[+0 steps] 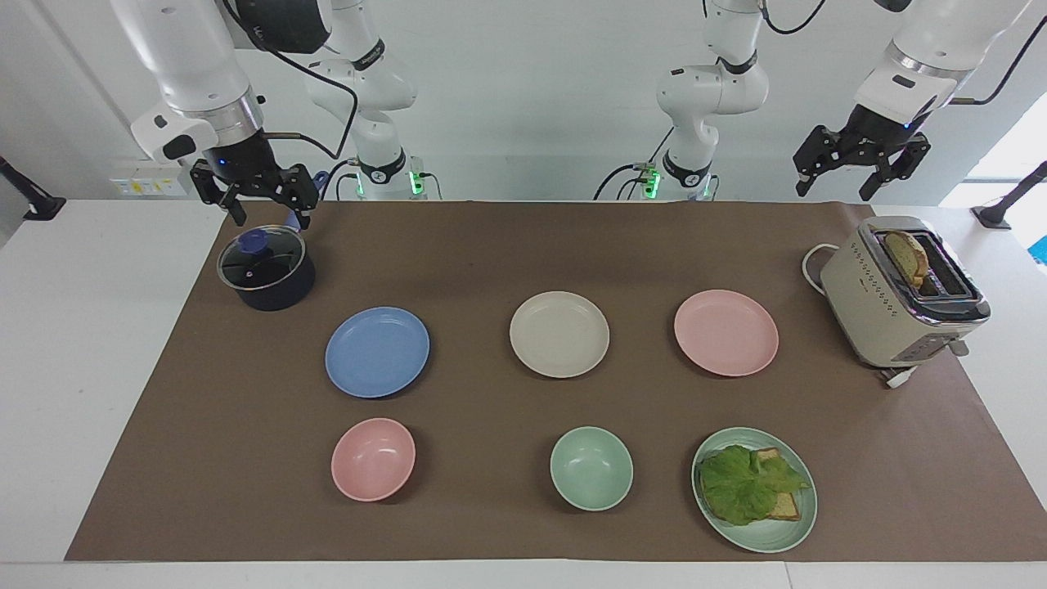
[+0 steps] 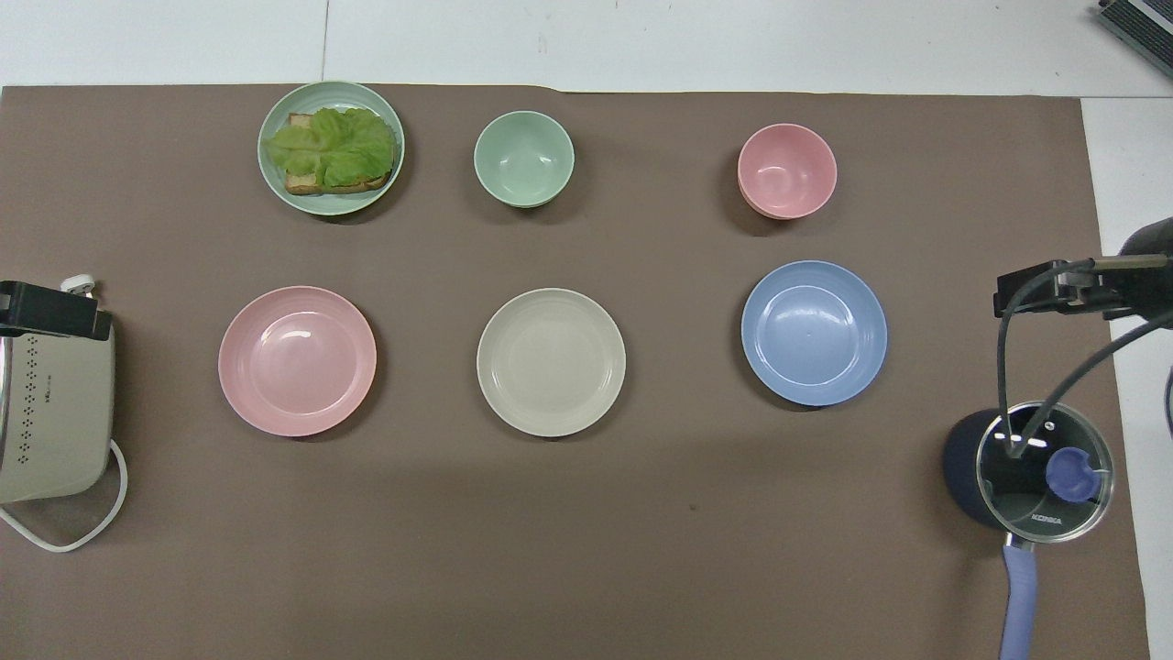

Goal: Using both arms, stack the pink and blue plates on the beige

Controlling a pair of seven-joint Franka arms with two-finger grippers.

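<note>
Matte cream, the round beige plate [image 1: 559, 334] lies mid-mat, the periwinkle blue plate [image 1: 377, 352] beside it toward the right arm's end, the pale pink plate [image 1: 725, 332] toward the left arm's. All three sit apart on the brown paper mat [image 1: 491, 245]. The right gripper [image 1: 266, 209] hangs spread and empty over the glass-lidded pot [image 1: 266, 270]; the left gripper [image 1: 842, 182], likewise spread and empty, hangs above the boxy toaster [image 1: 900, 298].
</note>
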